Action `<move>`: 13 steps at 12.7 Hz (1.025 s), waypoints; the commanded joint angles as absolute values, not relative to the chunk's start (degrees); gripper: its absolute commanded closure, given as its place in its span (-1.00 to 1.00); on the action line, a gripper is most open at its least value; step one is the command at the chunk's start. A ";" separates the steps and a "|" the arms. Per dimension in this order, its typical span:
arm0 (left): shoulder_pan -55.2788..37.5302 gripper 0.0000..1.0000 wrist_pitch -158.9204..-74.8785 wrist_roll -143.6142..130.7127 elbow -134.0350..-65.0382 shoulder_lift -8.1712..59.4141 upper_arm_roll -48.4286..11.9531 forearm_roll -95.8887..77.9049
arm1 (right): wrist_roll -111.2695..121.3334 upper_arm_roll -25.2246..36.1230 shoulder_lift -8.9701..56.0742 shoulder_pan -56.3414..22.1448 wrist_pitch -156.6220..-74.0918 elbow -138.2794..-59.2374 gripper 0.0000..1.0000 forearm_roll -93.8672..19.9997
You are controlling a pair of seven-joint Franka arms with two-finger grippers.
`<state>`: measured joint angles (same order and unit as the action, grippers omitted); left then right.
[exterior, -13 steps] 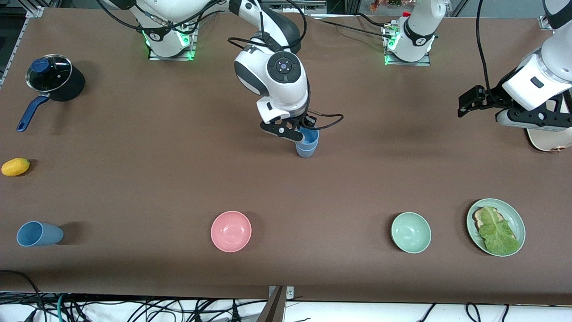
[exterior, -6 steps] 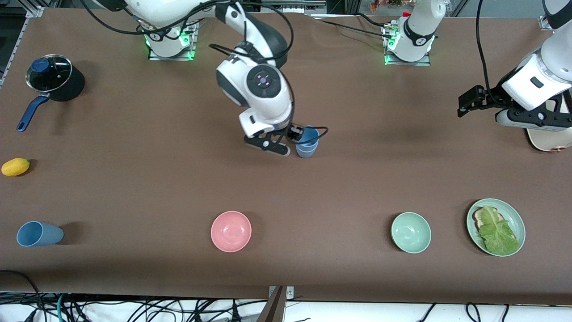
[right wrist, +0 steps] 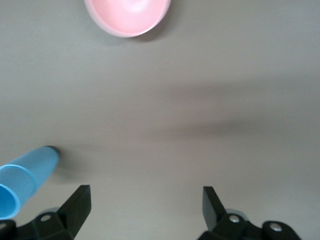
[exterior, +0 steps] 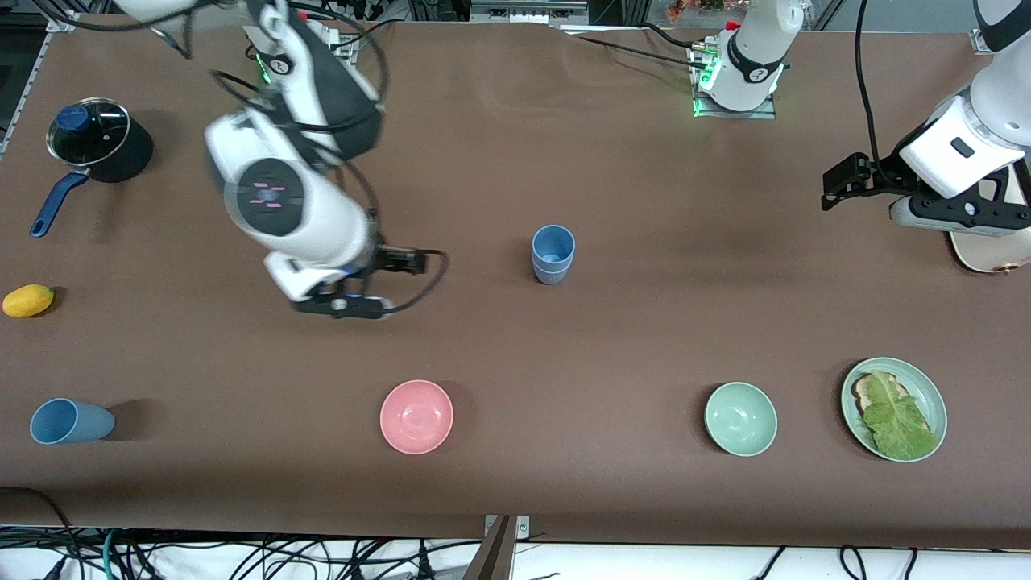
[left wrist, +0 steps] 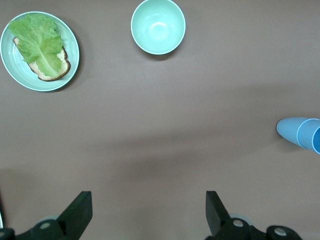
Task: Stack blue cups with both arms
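Observation:
Two blue cups (exterior: 552, 254) stand stacked upright at the middle of the table; they also show in the left wrist view (left wrist: 300, 134) and the right wrist view (right wrist: 25, 177). A third blue cup (exterior: 71, 421) lies on its side near the front edge at the right arm's end. My right gripper (exterior: 342, 308) is open and empty over bare table, well apart from the stack, toward the right arm's end; its jaws (right wrist: 145, 205) stand wide. My left gripper (exterior: 954, 219) is open and empty (left wrist: 148, 210) at the left arm's end, where that arm waits.
A pink bowl (exterior: 416, 416), a pale green bowl (exterior: 740, 419) and a green plate (exterior: 928, 395) with toast and lettuce sit along the front. A black pot with a glass lid (exterior: 97, 145) and a yellow fruit (exterior: 28, 300) are at the right arm's end. A tan board (exterior: 991, 256) lies under the left gripper.
My right gripper has let go of the top cup on the stack and swung away toward the right arm's end. The stack stays put. The left arm has barely moved.

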<state>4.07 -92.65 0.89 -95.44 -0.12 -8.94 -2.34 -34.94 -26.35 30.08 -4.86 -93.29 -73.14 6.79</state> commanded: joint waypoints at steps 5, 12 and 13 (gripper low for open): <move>3.95 -1.00 -91.32 0.70 -93.43 0.79 -9.05 -1.58 | -17.54 -18.23 7.67 3.69 -91.94 -91.40 -0.99 -3.84; 3.96 -1.00 -91.32 0.79 -93.43 0.79 -9.05 -1.58 | -10.37 -3.80 0.80 -1.74 -83.77 -91.49 -1.00 -4.75; 3.96 -1.00 -91.32 0.79 -93.43 0.79 -9.05 -1.58 | -10.46 -2.13 0.53 -3.32 -83.50 -91.49 -1.00 -4.14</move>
<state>4.08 -92.55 0.89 -95.29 -0.06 -8.95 -2.34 -11.06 -5.69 2.89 0.19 -83.89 -89.37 -3.84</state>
